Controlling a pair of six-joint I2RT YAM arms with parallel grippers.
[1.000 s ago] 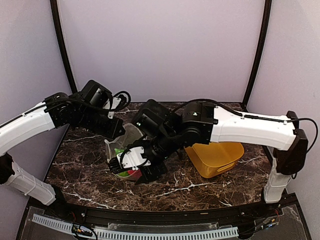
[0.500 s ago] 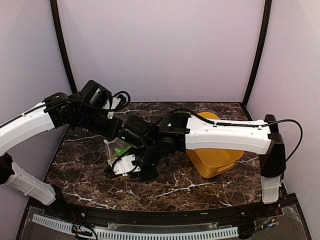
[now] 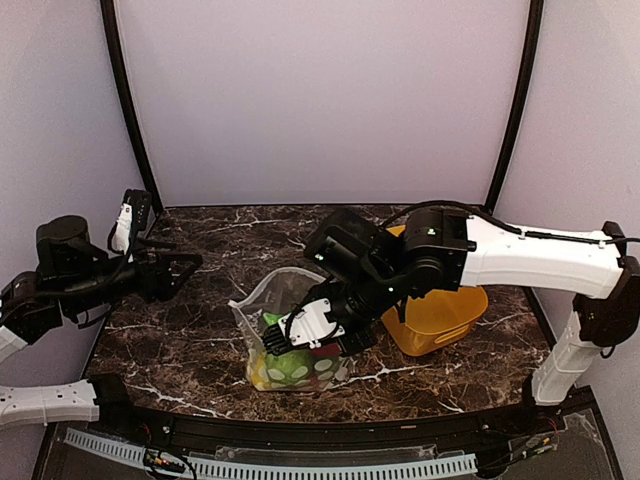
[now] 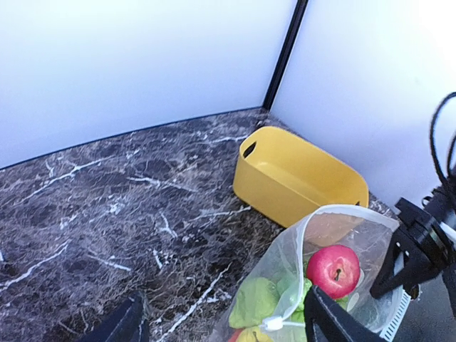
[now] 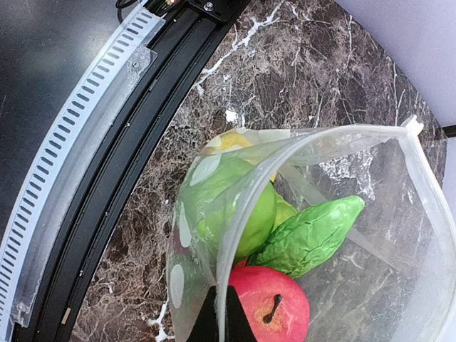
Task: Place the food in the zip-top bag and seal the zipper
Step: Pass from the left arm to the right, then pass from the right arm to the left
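Right tool (image 5: 221, 317) tight on zip-top bag (image 5: 187, 235)

I see bright, even light everywhere, soft shadows; the wall (image 4: 399, 57) blows out white, the zip-top bag (image 5: 187, 235) shows mild sheen.

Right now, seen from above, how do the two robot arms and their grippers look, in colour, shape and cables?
Both arms are long white shells joined by bulky black joints. A thin black cable runs along the right arm; loose black cables loop beside the left arm. The left gripper shows two black fingers; the right gripper has a white body and black fingers.
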